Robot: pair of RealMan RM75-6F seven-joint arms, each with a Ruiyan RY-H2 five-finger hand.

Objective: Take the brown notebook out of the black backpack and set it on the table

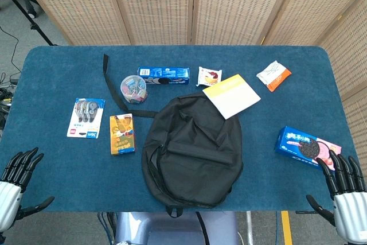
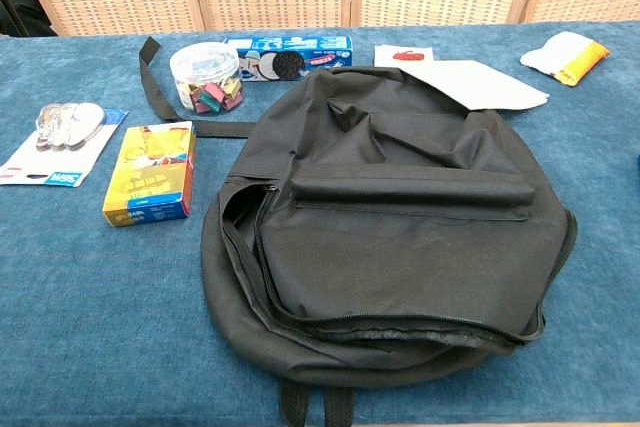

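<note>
The black backpack (image 1: 192, 153) lies flat in the middle of the blue table (image 1: 51, 78), its zipper (image 2: 262, 247) partly undone along the near left side. No brown notebook shows in either view. A flat white booklet with a yellow band (image 1: 232, 96) lies at the bag's far right edge, and I cannot tell whether part of it is tucked inside. My left hand (image 1: 14, 185) hovers at the table's near left corner, fingers spread, holding nothing. My right hand (image 1: 344, 190) hovers at the near right corner, also spread and empty. Neither hand appears in the chest view.
Left of the bag lie a yellow box (image 1: 122, 133) and a blister pack (image 1: 86, 117). Behind it are a clear tub of clips (image 1: 133, 88), a blue cookie box (image 1: 163, 75), a snack packet (image 1: 209, 76) and a white-orange packet (image 1: 273, 76). A blue Oreo box (image 1: 307, 146) sits near my right hand.
</note>
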